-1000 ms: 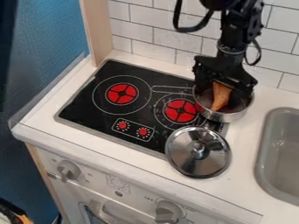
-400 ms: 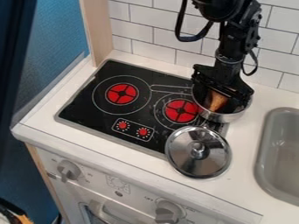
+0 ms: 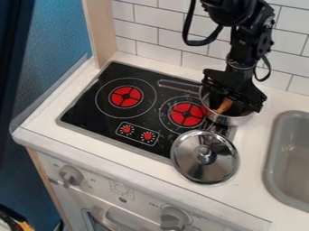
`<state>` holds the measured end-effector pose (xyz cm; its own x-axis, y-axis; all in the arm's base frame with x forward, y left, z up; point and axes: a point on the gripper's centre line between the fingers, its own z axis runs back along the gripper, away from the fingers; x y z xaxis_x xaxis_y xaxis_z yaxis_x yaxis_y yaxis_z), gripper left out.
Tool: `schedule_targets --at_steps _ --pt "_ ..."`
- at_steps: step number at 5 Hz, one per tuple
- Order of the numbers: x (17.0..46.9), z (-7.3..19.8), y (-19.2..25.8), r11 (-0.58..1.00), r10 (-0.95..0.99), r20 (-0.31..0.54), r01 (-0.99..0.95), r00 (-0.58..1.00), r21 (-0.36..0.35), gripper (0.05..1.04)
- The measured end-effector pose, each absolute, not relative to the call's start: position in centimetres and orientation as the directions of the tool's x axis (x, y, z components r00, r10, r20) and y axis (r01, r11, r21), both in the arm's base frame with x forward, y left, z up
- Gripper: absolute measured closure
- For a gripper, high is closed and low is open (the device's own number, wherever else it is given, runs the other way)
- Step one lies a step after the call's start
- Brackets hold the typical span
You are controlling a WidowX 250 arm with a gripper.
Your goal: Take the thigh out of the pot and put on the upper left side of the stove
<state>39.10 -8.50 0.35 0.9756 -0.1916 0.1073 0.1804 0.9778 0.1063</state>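
Pot handle swung slightly farther back; gripper at pot, thigh inside, can't tell jaws' state.

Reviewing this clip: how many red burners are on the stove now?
2: the left burner at the upper left of the stove, and the right burner near the pot. Whatever lies beneath the pot is hidden.

Thigh in pot; lid nearby (shiny)
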Motion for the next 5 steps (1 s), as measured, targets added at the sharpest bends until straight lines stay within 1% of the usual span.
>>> schedule_targets --at_steps 1,2,3,4,5 --pt "38.9 0.4 -8.5 0.978 -0.192 0.104 0.181 0.976 0.107 0.761" --pt "38.9 0.7 -8.5 0.979 -0.191 0.122 0.179 0.974 0.102 0.761" --pt "39.0 1.9 -8.0 0.985 -0.166 0.161 0.155 0.973 0.083 0.761" --pt "39.1 4.4 -7.5 0.989 -0.145 0.231 0.132 0.962 0.070 0.761" --pt "38.4 6.3 -6.9 0.992 -0.121 0.284 0.109 0.951 0.056 0.761"
